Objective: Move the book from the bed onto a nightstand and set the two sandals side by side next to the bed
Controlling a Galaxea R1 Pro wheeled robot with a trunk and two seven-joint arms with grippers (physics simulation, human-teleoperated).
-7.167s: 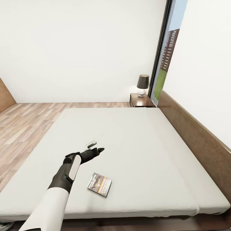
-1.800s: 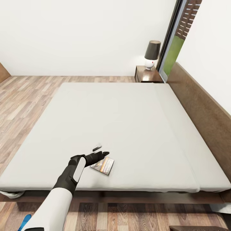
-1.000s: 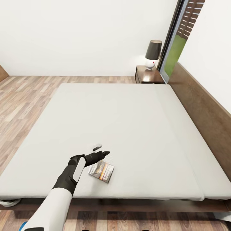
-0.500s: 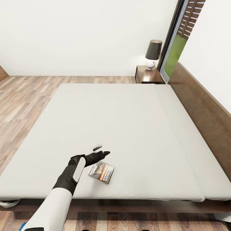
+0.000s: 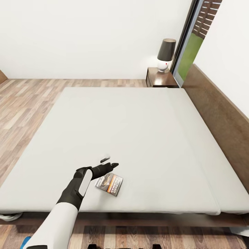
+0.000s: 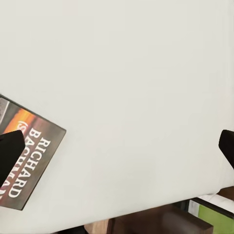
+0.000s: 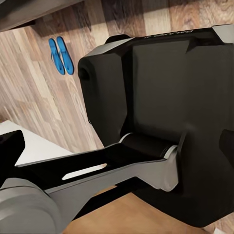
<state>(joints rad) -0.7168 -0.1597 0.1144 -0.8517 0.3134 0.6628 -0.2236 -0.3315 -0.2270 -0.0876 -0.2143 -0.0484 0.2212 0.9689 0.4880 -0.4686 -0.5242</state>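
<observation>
The left hand [image 5: 105,163] hovers with its fingers spread wide just above the book [image 5: 109,184], which lies flat near the front edge of the bed [image 5: 138,131], likely lining up a grasp. The nightstand [image 5: 162,77] stands at the bed's far corner. The 2 sandals [image 7: 60,54] lie together on the floor. The right hand is spread too.

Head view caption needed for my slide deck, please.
Left gripper open above the book lying near the bed's front edge.
</observation>
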